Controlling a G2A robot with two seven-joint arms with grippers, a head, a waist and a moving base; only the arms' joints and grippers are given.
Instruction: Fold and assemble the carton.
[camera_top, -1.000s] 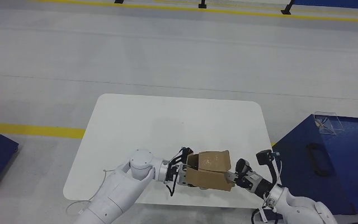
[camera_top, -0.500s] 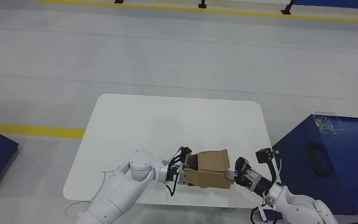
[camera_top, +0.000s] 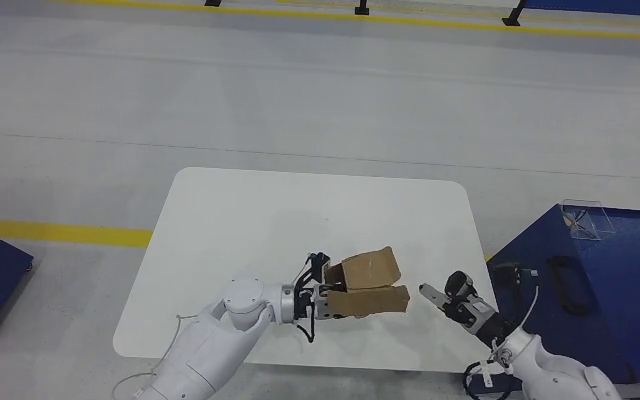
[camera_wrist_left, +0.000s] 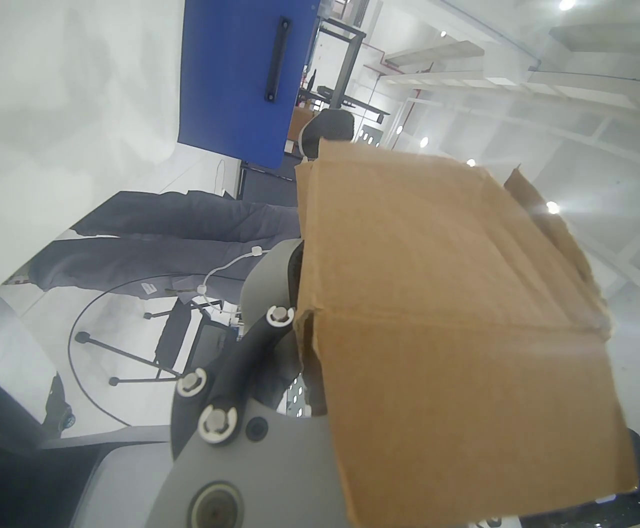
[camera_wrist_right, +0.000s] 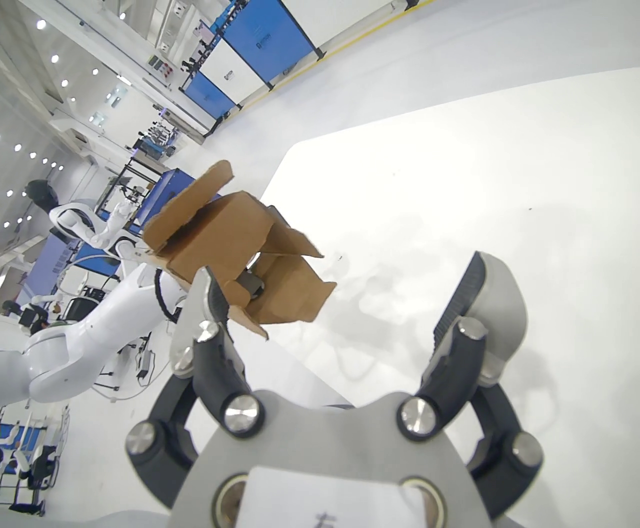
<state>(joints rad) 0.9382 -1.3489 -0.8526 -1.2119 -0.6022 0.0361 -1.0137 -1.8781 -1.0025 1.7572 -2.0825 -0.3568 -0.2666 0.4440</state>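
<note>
carton (camera_top: 368, 283) hung in the air over the front half of the table (camera_top: 250, 210), half folded, with flaps sticking out. it looked light and a bit bendy, so a flat wall near a fold seemed the best place to grab. the left gripper (camera_top: 322, 297) was pinched on one end of it, i think, though cardboard hid most of it. the right gripper (camera_wrist_right: 341, 265) was wide open, holding nothing, near the carton but not touching.
</note>
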